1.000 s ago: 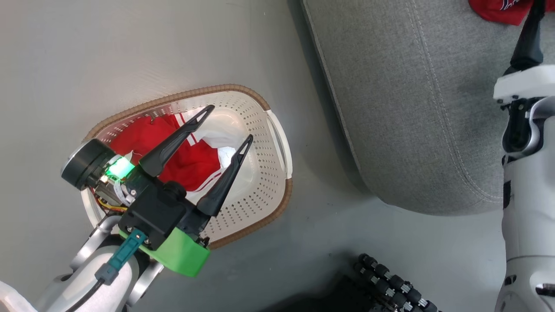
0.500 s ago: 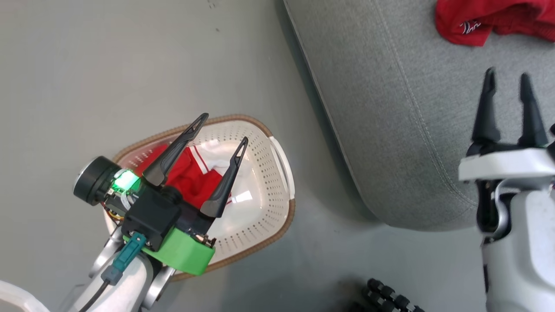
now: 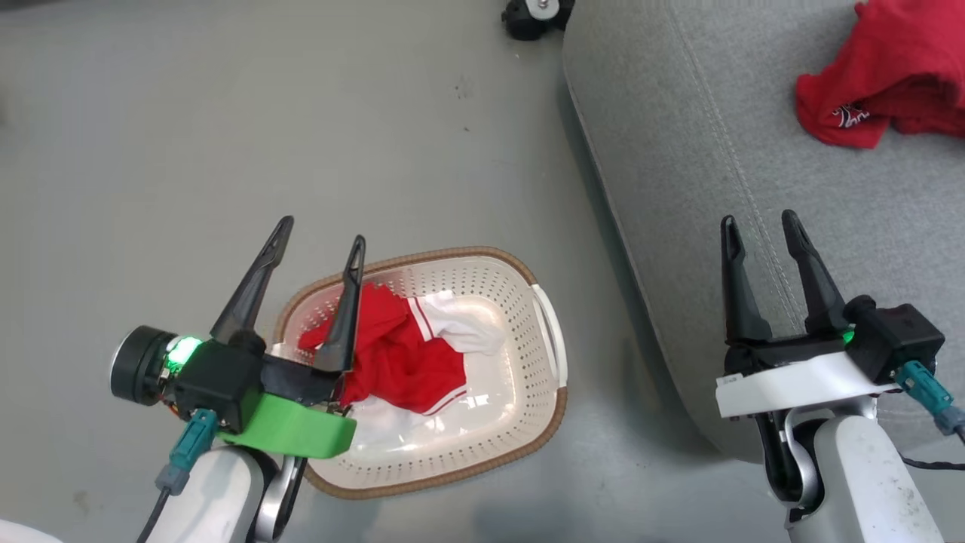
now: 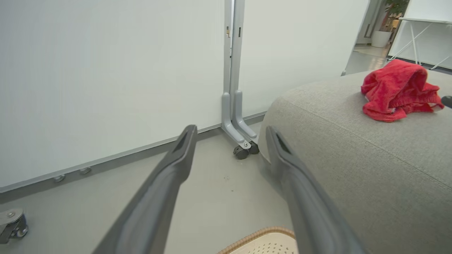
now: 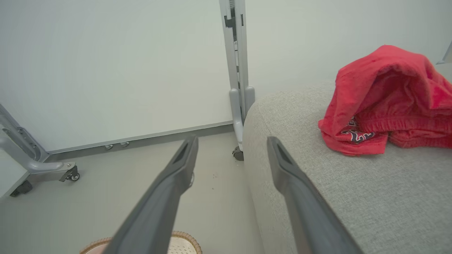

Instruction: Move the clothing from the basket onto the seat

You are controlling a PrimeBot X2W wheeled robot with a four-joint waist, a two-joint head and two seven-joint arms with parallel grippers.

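One red garment (image 3: pixel 897 68) lies on the seat (image 3: pixel 678 188). The rest of the clothing (image 3: pixel 392 362) sits in the basket (image 3: pixel 528 354). Left gripper (image 3: pixel 323 230) and right gripper (image 3: pixel 758 219) are both spread, empty. The left should probably drop inside the basket, pinch a bunched fold and lift clear. The seat's near edge is bare.

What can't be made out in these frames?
1. Head view: the left end effector covers part of the basket, hiding how far the clothing reaches.
2. Head view: the right edge cuts off the red garment on the seat.
3. Left wrist view: the bottom edge cuts the basket; contents unseen.
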